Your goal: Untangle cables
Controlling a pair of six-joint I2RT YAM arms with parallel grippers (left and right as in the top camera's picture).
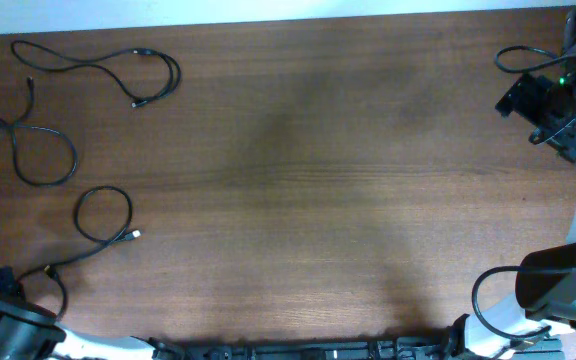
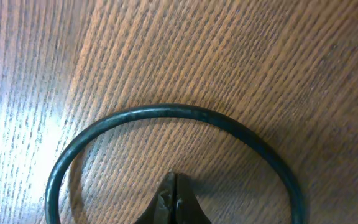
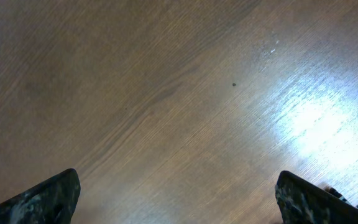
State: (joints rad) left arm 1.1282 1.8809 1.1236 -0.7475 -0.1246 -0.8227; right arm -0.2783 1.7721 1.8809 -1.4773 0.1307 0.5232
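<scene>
Three thin black cables lie apart at the table's left. One (image 1: 98,65) snakes along the far edge. One (image 1: 43,155) forms a loop near the left edge. One (image 1: 104,215) is a loop with a pale plug, and its tail runs toward my left gripper (image 1: 3,290) at the front left corner. In the left wrist view the left gripper (image 2: 176,198) is shut with nothing seen between its tips, and a black cord (image 2: 166,112) arcs around it on the wood. My right gripper (image 1: 540,105) is at the far right; its fingers (image 3: 179,202) are wide open over bare wood.
The wooden table (image 1: 308,170) spans the view. A thicker black arm wire (image 1: 523,55) loops by the right gripper, and another (image 1: 488,290) curls at the right arm's base. A black rail (image 1: 298,350) runs along the front edge.
</scene>
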